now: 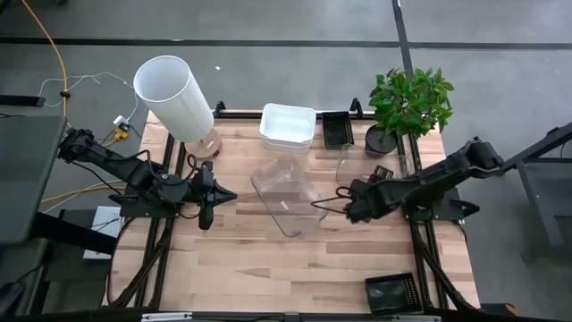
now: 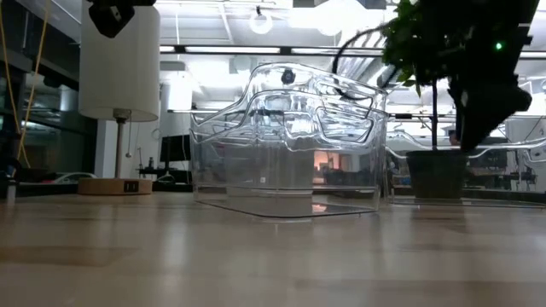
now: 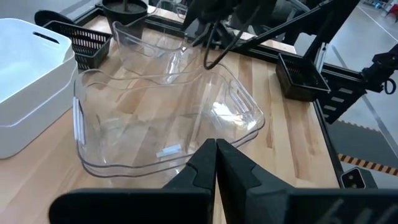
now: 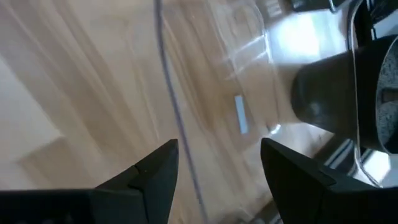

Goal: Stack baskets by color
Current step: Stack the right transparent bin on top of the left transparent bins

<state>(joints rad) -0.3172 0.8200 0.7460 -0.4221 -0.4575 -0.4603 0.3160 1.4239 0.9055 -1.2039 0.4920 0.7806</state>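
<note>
Black slotted plastic basket (image 1: 391, 292): near desk (image 1: 232, 268) edge. Clear see-through plastic baskets (image 1: 288, 193): nested mid-desk; small white label, text unreadable. Right pincer (image 1: 316, 205): spread over a separate clear basket by the plant. Left pincer (image 1: 231, 193): pressed together. White opaque baskets (image 1: 288, 126): stacked at far edge.

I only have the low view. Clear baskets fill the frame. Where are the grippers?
Observer: The right gripper is open over a separate clear basket by the plant, nothing between its fingers in its wrist view.
Operator: And the left?
Observer: The left gripper is shut and empty, parked left of the clear stack with a gap between them.
Operator: Any whites done?
Observer: White baskets sit nested at the back edge, behind the clear stack.
Operator: Black ones?
Observer: One black basket is beside the white baskets, another sits at the front right corner.
</note>
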